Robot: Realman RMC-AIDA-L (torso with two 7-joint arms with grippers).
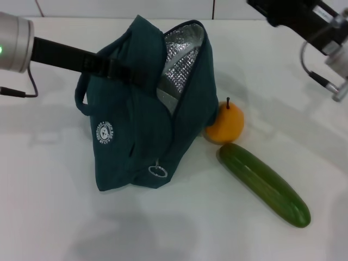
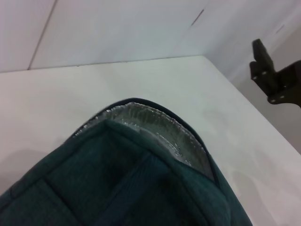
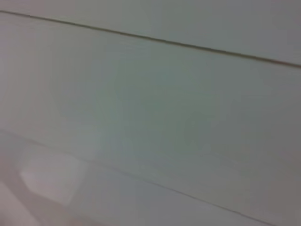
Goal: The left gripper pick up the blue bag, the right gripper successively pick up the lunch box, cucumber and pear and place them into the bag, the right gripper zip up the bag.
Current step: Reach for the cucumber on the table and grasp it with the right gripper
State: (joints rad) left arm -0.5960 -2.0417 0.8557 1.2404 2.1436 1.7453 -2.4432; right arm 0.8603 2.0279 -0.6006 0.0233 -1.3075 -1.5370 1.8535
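Blue bag (image 1: 136, 136): dark teal fabric, standing on the white surface (image 1: 49, 217) left of centre, leaning a little, its top unzipped. Silver foil lining (image 1: 182, 60) shows through the gap on the side toward the far edge. White round logo (image 1: 104, 132) on the side facing the left edge; ring zip pull (image 1: 157, 171) hanging low on the near end; one loop handle (image 1: 82, 95) curving out on the left side. Contents cannot be made out from the head view.

Left pincer (image 1: 138, 76): at the end of a black arm reaching in from the left edge, silver wrist (image 1: 13, 43) at the frame's border. It sits at the upper rim of the bag, against the fabric by the opening; its fingertips are hidden among the folds, so open or closed cannot be told. The left wrist view shows the bag's top and foil rim close below.

Pear (image 1: 224, 124): orange-yellow, dark stem up, touching the bag's right side.

Cucumber (image 1: 265, 184): dark green, lying on the surface just near of the pear, running diagonally toward the near right corner.

Right pincer: arm (image 1: 304, 22) raised over the far right corner, well apart from the bag; its fingers lie outside the head view. Its wrist view shows only pale plain panels.
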